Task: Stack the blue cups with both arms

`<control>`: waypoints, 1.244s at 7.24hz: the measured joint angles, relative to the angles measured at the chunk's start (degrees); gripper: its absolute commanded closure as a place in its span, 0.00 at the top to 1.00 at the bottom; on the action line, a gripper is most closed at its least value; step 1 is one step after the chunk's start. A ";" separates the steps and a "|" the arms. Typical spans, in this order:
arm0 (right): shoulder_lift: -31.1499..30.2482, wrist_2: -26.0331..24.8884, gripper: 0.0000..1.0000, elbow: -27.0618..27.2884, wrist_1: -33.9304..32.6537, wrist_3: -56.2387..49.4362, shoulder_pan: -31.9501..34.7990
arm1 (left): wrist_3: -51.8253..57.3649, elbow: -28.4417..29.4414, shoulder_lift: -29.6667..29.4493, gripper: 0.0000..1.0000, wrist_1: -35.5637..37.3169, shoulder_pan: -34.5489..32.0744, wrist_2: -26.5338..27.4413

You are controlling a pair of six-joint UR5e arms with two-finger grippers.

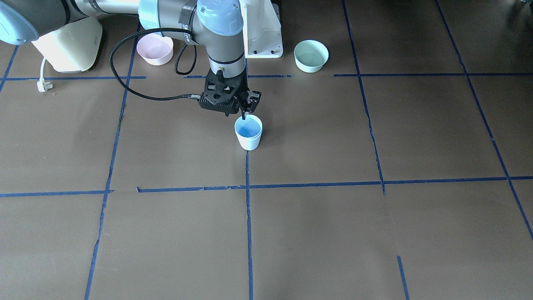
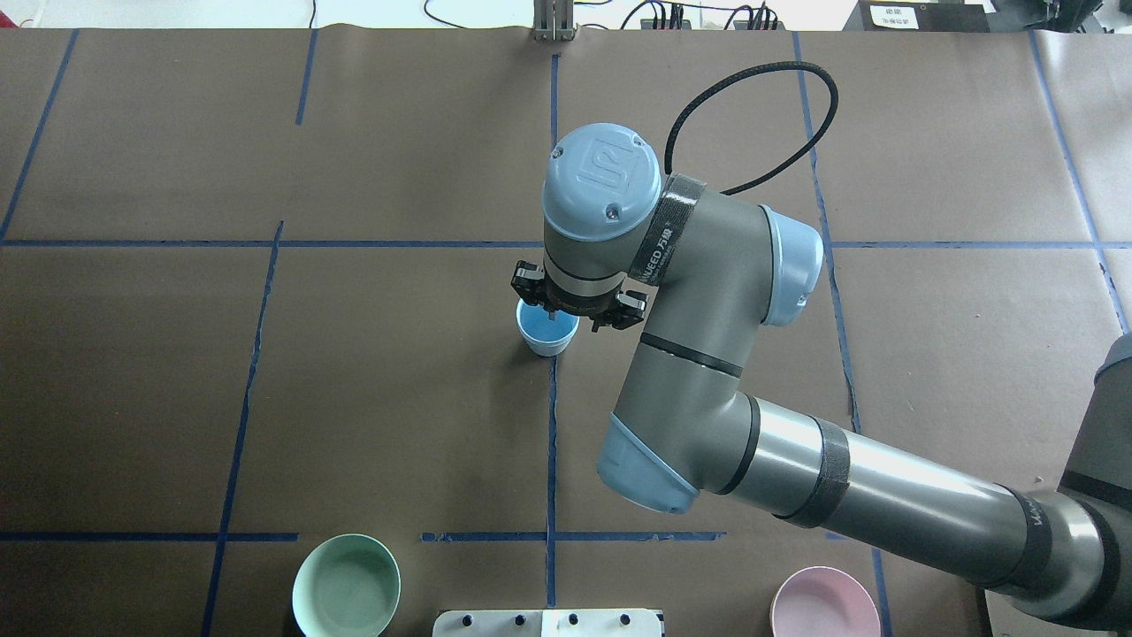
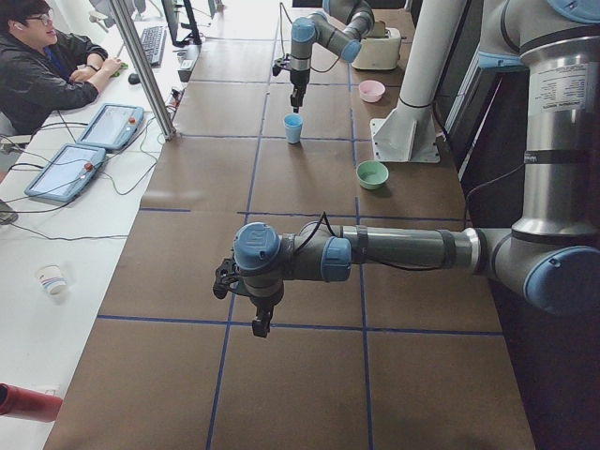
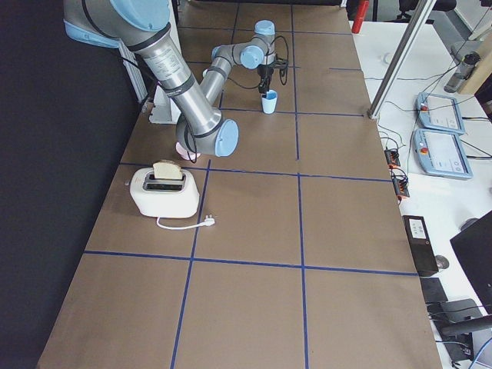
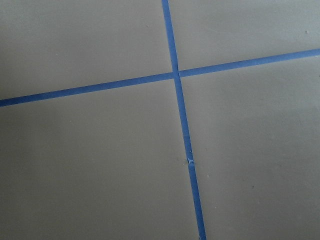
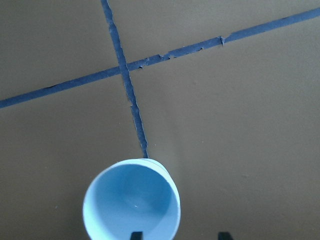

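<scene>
One blue cup [image 1: 248, 132] stands upright on the brown table at a blue tape line. In the right wrist view the cup [image 6: 131, 202] shows a second rim edge at its upper right, as of one cup nested in another. My right gripper [image 1: 249, 109] hangs straight down just above the cup's rim, open and holding nothing. Its fingertips [image 6: 135, 234] are apart, one over the cup's mouth and one outside its wall. My left gripper [image 3: 261, 326] hangs over bare table far from the cup; I cannot tell whether it is open or shut.
A pink bowl [image 1: 155, 49] and a mint-green bowl [image 1: 311, 55] sit near the white pedestal [image 1: 262, 29]. A toaster [image 4: 163, 191] with its cord stands at the right end. An operator [image 3: 37, 66] sits at the side desk.
</scene>
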 measured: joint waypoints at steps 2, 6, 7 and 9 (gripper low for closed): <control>-0.88 1.78 1.00 0.32 0.22 -3.25 3.05 | -0.02 0.43 -0.05 1.00 0.05 0.05 0.05; -14.75 21.50 1.00 -0.23 -0.12 -43.65 28.39 | 0.14 3.19 -0.28 1.00 0.45 0.25 1.47; -19.00 23.70 1.00 -1.34 -0.23 -55.98 34.45 | 0.16 3.96 -0.52 1.00 0.23 0.28 2.84; -27.91 25.80 1.00 -3.39 -0.06 -77.56 44.24 | 0.16 3.57 -0.41 1.00 0.30 0.25 4.20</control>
